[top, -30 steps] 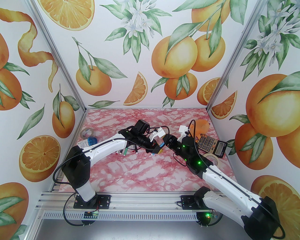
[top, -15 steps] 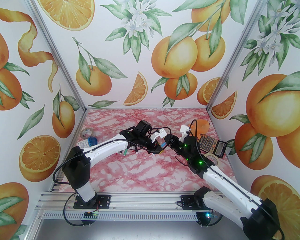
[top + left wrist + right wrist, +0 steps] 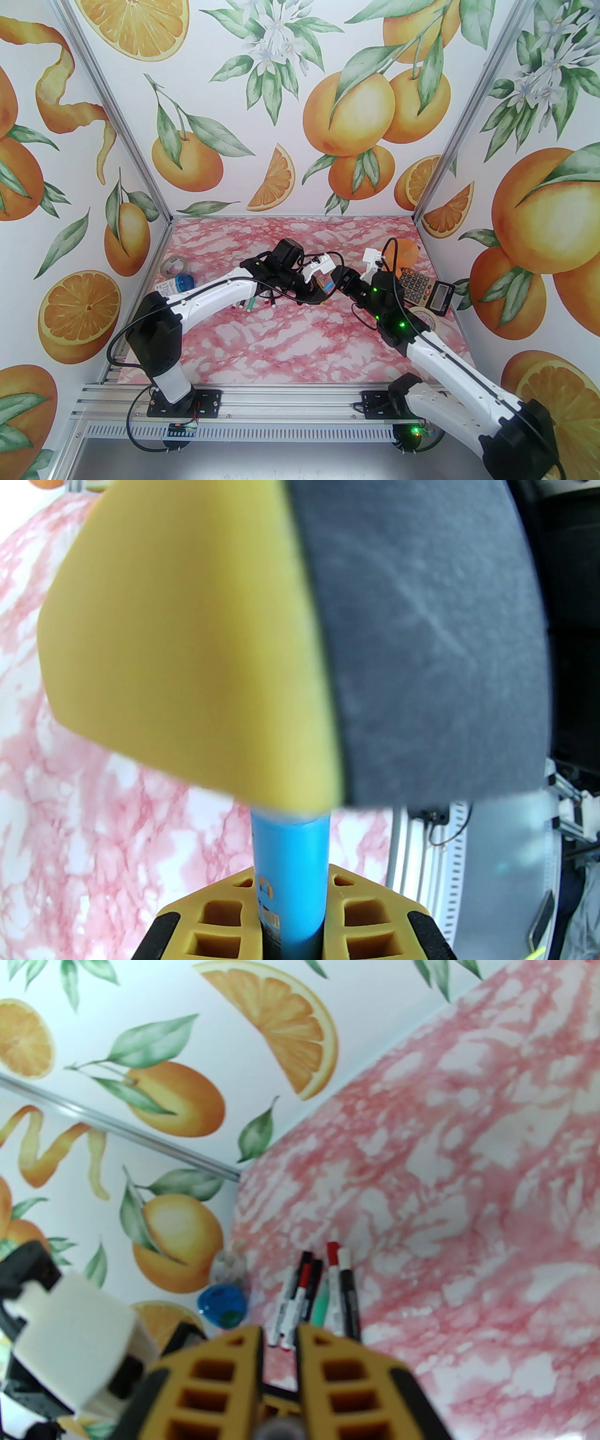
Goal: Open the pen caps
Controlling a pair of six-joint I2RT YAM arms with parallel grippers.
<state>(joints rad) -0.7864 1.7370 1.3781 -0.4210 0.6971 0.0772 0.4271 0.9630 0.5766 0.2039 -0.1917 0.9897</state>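
Far left on the worktop (image 3: 290, 347) are a tape roll (image 3: 173, 266) and a small blue-capped bottle (image 3: 180, 283) on its side. That bottle is the one container here, and I can't tell what's in it.

Next, loose pens (image 3: 253, 302) lie bunched flat under my left arm. The right wrist view shows their pen caps (image 3: 333, 1249) on: red, black, white.

In the centre, the left pincer (image 3: 290, 885) is clamped on the barrel of a blue pen (image 3: 290, 845), held up off the worktop. The right pincer (image 3: 333, 282) faces it head-on, clamped over the pen's far end. Its pad hides that end, so I can't see the cap, but I judge it's under there.

Handling: light, stiff, smooth plastic, likely slippery under a straight pull. The cap is probably press-fit. I'd grip the barrel mid-length and the cap across its sides, then pull along the axis with no bending.

On the right side are an orange round object (image 3: 404, 253), a calculator (image 3: 422, 287) and a second tape roll (image 3: 424, 318), all well apart from the pens.
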